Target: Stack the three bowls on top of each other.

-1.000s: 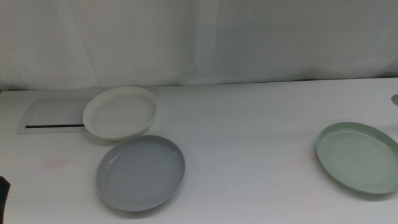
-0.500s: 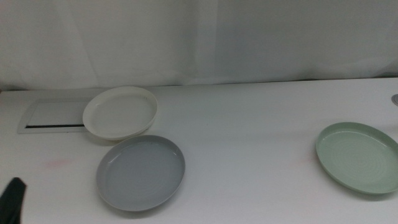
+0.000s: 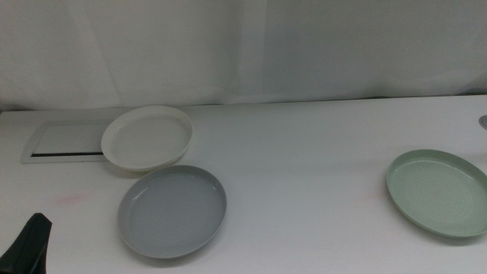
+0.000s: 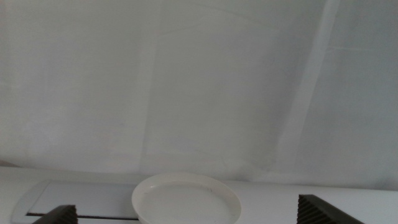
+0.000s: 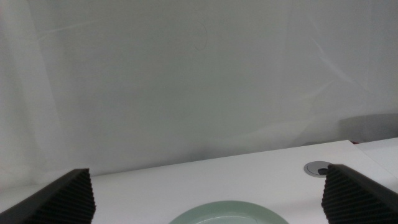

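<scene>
Three bowls lie apart on the white table. The cream-white bowl (image 3: 147,137) sits at the back left, and the grey bowl (image 3: 172,211) is just in front of it. The pale green bowl (image 3: 439,192) rests alone at the far right. My left gripper (image 3: 29,245) shows as a dark tip at the bottom left corner, left of the grey bowl. In its wrist view the left gripper (image 4: 183,206) is open and empty, facing the cream-white bowl (image 4: 186,200). My right gripper (image 5: 208,180), out of the middle view, is open and empty, with the green bowl (image 5: 230,215) ahead of it.
A flat white panel (image 3: 65,141) with a dark slot lies left of the cream-white bowl, also seen as the panel (image 4: 74,196). A round cable grommet (image 5: 319,168) sits at the table's right edge. A white curtain hangs behind the table.
My left gripper has opened and shows more in the middle view at the bottom left corner. The bowls have not moved.
</scene>
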